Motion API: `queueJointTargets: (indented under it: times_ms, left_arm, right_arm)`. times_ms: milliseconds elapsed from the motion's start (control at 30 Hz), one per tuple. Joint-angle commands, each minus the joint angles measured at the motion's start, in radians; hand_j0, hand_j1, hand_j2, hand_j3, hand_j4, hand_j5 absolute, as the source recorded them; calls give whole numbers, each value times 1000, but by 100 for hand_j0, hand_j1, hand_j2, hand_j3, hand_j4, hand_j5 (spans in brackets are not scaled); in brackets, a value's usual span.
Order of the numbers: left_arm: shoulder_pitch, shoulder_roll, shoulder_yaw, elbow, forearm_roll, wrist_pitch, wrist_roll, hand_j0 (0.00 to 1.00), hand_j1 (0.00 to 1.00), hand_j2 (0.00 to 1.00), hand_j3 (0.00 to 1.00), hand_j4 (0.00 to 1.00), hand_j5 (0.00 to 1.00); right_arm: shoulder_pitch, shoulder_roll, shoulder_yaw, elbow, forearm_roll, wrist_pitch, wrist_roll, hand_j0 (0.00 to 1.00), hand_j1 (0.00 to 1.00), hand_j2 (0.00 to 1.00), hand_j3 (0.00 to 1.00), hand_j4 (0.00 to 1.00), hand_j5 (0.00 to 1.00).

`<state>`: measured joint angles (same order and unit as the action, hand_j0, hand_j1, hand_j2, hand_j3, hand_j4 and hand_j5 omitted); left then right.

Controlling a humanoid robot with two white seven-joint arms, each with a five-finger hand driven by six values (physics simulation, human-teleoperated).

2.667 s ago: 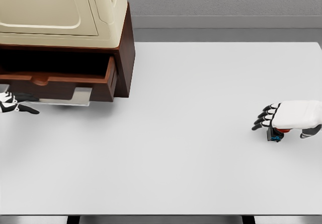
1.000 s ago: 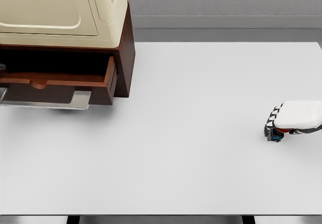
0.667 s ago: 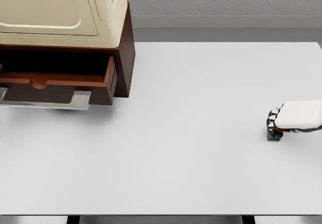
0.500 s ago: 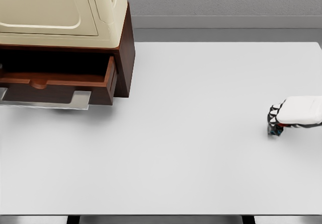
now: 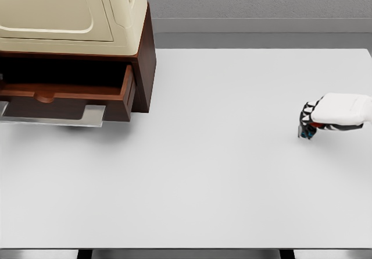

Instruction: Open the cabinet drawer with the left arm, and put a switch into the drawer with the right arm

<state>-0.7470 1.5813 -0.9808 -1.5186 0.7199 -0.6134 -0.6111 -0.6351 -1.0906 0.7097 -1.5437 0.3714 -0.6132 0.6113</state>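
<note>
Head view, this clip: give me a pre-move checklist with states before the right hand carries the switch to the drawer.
1. Drawer pulled out of the cabinet: ok.
2. Right hand closed on the switch: ok, fingers curl around it, though most of the switch is hidden.
3. Switch clear of the table: cannot tell from this angle.
4. Table path from hand to drawer free of objects: ok.
5. Left hand clear of the drawer: not yet, a bit of it still shows there at the left edge of the view.
6. Drawer interior free: ok, the visible floor is empty.
</note>
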Motion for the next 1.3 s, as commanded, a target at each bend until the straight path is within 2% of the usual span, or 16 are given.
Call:
queueJointTargets:
  times_ms: [0,33,300,567,767,933,1067,1133,1267]
  left_arm:
    - [0,2,1,0,9,3,0,100,100,100,100,100,100]
    - [0,0,1,0,9,3,0,100,100,100,100,100,100]
    - [1,2,1,0,9,3,0,100,100,100,100,100,100]
    - [0,0,1,0,7,3,0,100,100,100,100,100,100]
    - [1,0,1,0,7,3,0,100,100,100,100,100,100]
    - [1,0,1,0,9,3,0,100,100,100,100,100,100]
    - [0,0,1,1,7,3,0,100,100,100,100,100,100]
    - [1,0,1,1,7,3,0,100,100,100,100,100,100]
    - [0,0,1,1,9,3,0,100,100,100,100,100,100]
  right_arm:
    - [-2,20,-3,1,-5,2,0,45,45,45,45,45,45]
    - [-3,26,-3,1,-5,2,0,41,41,41,41,41,41]
    - [-90,115,-1,1,-5,2,0,41,41,41,41,41,41]
    - [-133,227,8,1,-3,2,0,41,41,41,41,41,41]
    - [-158,270,13,-1,-3,2,0,37,37,37,37,37,37]
    - [-256,333,100,-1,-3,2,0,37,37,37,37,37,37]
    - [-273,380,117,-1,-3,2,0,37,37,37,37,37,37]
    - [-307,385,155,-1,-3,2,0,33,33,33,33,33,33]
    - [-330,408,160,-1,-3,2,0,33,33,33,33,33,33]
